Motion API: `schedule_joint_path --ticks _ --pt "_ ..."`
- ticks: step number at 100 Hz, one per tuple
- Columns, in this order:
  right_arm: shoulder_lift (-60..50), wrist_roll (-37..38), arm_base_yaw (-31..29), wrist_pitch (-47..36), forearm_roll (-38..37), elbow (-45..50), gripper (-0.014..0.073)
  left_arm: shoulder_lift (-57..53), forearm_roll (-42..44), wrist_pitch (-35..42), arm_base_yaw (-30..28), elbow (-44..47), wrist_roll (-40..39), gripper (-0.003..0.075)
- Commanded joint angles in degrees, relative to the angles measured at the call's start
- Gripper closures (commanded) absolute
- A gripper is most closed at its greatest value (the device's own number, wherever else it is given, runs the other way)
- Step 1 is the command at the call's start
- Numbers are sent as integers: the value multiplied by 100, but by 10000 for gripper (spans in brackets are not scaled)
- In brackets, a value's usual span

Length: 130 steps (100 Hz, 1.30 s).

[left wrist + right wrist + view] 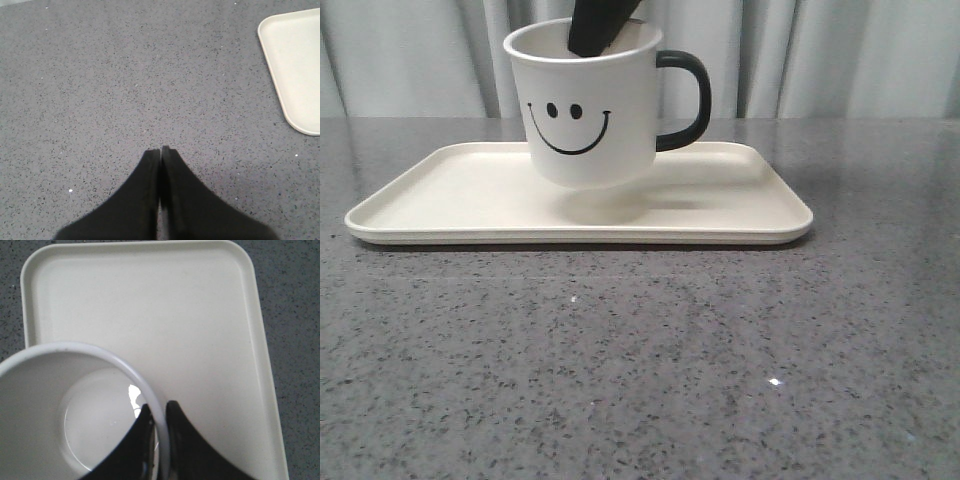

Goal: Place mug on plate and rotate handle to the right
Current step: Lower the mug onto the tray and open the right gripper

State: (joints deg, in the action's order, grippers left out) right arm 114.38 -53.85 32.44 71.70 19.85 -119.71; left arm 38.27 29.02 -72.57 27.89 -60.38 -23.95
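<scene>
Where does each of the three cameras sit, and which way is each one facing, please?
Front view: low at the table's near side, facing forward at the mug, held above the plate, handle on the right; a black finger dips into the mug.
Left wrist view: on the left arm, looking down at the grey table; left gripper shut, plate corner at the edge.
Right wrist view: on the right arm, looking down into the mug; right gripper pinches its rim.
Shared: all show the plate.
</scene>
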Motion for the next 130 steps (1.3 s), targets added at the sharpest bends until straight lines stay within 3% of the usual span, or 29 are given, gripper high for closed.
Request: schedule_joint_path --ticks 1,130 --pt "-233 -129 5 -4 248 -209 655 11 156 231 41 -125 -58 740" --pt "81 -587 5 167 689 -209 655 11 43 218 41 -125 -58 740"
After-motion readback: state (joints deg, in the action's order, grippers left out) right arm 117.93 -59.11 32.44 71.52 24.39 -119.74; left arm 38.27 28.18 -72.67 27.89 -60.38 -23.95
